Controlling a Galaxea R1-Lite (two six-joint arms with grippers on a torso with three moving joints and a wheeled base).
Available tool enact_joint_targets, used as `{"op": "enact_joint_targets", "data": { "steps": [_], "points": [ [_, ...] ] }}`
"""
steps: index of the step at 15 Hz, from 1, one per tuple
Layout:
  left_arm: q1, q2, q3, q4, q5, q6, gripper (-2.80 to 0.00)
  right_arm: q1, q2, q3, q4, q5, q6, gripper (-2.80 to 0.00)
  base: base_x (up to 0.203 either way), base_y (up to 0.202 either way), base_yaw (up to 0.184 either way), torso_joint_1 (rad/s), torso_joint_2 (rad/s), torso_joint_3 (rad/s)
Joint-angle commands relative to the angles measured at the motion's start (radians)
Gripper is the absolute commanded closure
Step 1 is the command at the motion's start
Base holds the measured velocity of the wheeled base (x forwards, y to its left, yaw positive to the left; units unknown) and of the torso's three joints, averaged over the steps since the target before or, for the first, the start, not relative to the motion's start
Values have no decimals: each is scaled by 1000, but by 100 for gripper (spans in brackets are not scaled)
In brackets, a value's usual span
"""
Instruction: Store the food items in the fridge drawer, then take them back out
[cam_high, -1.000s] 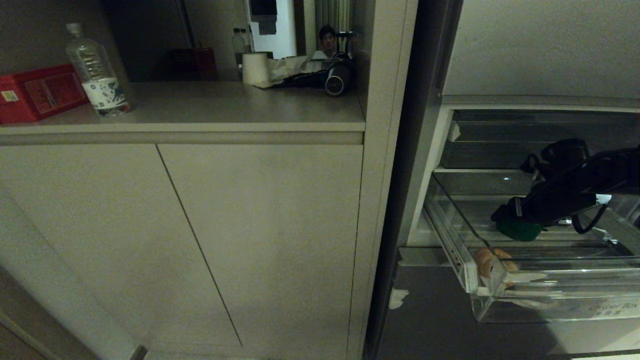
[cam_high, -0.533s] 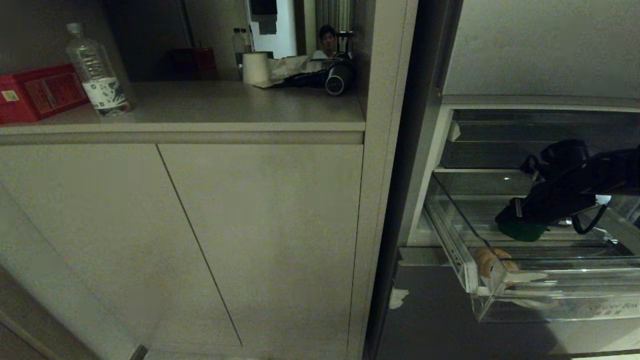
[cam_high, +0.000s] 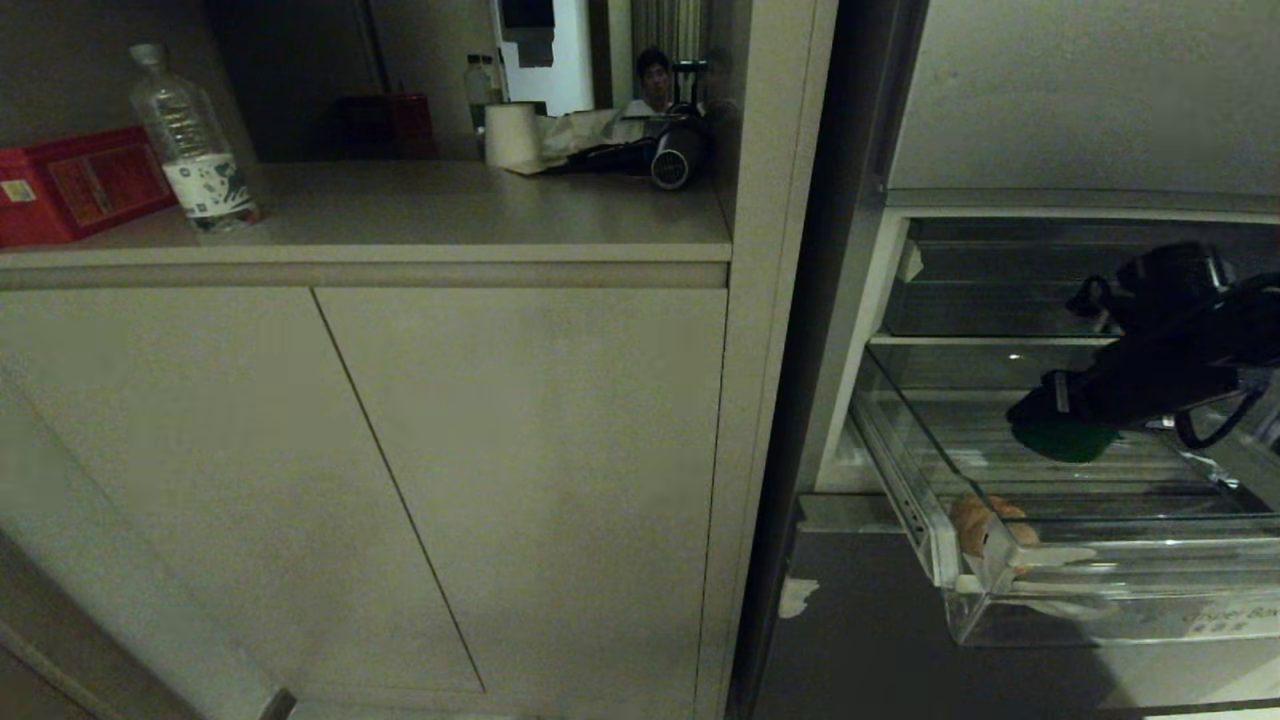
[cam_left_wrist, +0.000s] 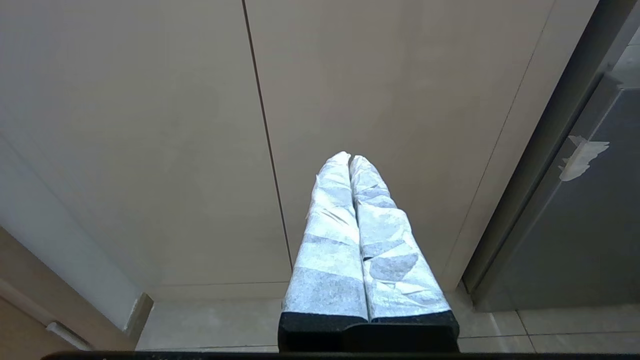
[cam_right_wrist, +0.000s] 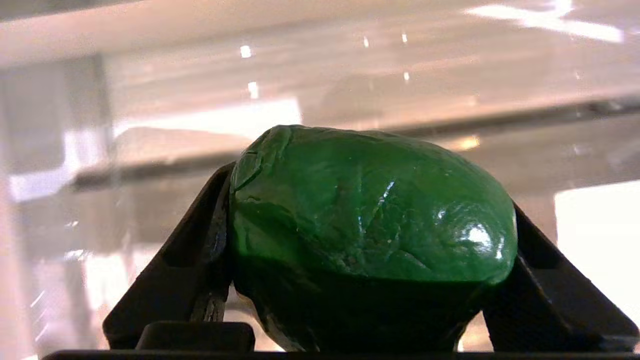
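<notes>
- Standing on the countertop (cam_high: 420, 215) at far left: a red box (cam_high: 70, 185) and a clear water bottle (cam_high: 190, 140); farther along, a paper roll (cam_high: 511, 135) and a dark hair dryer (cam_high: 672, 155), all well apart from the work.
- Showing behind the counter clutter, a seated person (cam_high: 654, 85), taking no part.
- Hanging parked low before the pale cabinet doors (cam_high: 500, 480), the left gripper (cam_left_wrist: 350, 160), its wrapped fingers (cam_left_wrist: 330, 240) pressing together on nothing.
- Lying in the near left corner of the fridge drawer (cam_high: 1100, 560), against the clear front lip: the orange-tan food item (cam_high: 985, 525), probably waiting its turn to come out.
- Hovering above the drawer's ribbed floor toward its right half, the right gripper (cam_high: 1060, 430), clamping a green food item (cam_right_wrist: 370, 210) between its black fingers (cam_right_wrist: 200, 235), jaws standing fairly wide because the piece is broad.
- Gripping at both flanks, likely to keep the glossy rounded piece from slipping during lifting.
- Judging from the height over the floor, seeming to be the take-out half of the task.
- Crowding from above: a second, darker clear bin (cam_high: 990, 290), leaving limited headroom; blocking at the front, the drawer's raised lip, needing clearing on the way out.
- Facing below the drawer, a grey steel panel (cam_high: 860, 620) bearing a tape scrap (cam_high: 797, 596).
</notes>
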Motion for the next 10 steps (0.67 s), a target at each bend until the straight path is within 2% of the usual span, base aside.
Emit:
{"op": "enact_joint_targets", "data": {
  "steps": [1,10],
  "points": [
    [0,0,0,0,0,0,0,0,-137,82,3,1,0,0,0,0,0,0,0,0],
    [0,0,0,0,0,0,0,-15,-770,469,1,8,3,0,0,0,0,0,0,0]
  ]
}}
